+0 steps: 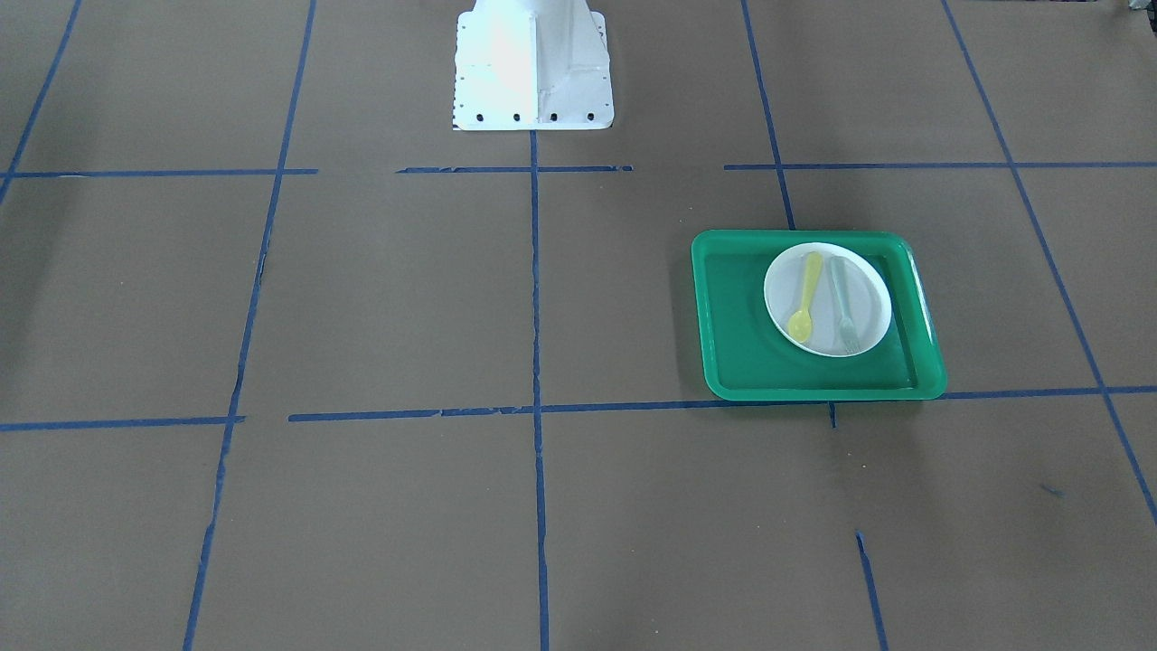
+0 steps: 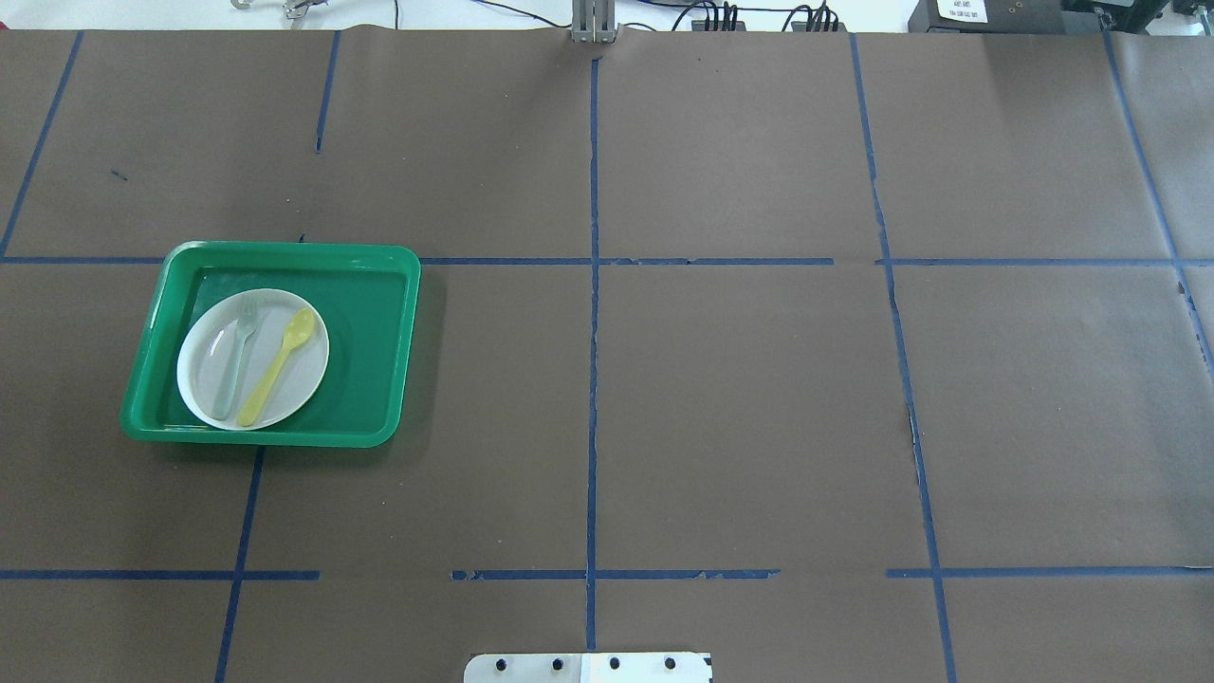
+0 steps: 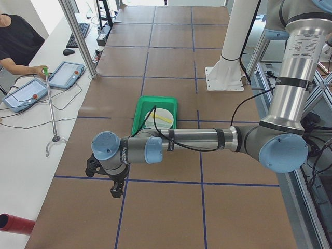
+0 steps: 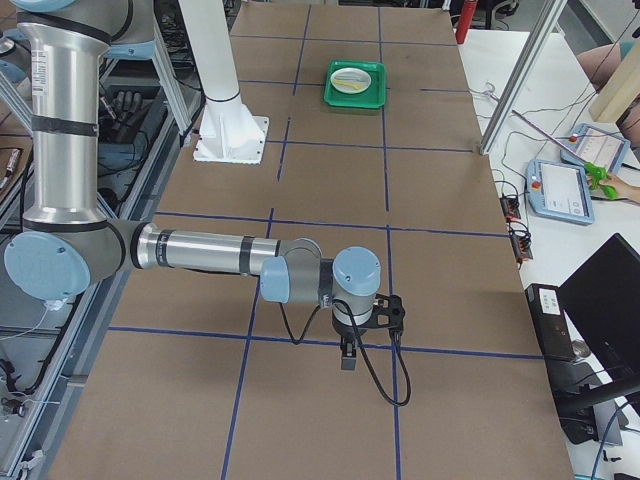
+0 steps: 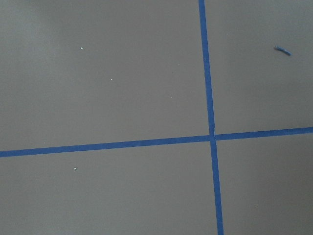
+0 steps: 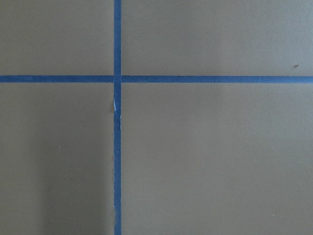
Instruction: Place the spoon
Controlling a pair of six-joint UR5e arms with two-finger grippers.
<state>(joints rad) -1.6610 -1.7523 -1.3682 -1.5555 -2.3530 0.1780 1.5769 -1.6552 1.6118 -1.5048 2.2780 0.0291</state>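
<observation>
The spoon [image 2: 276, 368] lies on the plate [image 2: 308, 368] in the tray [image 2: 285, 250], left of the overhead frame, just beside the fork [image 2: 234, 360]; the left claw [image 3: 116, 190] should probably pinch only its handle, though I cannot tell whether that claw or the right claw [image 4: 347, 357] is spread or pressed together.

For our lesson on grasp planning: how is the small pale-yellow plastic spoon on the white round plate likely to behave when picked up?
That small pale-yellow plastic spoon looks thin, so probably light and fairly stiff. Lying flat on the smooth white round plate, it may slide when nudged. Its rounded bowl might let it rock.
</observation>
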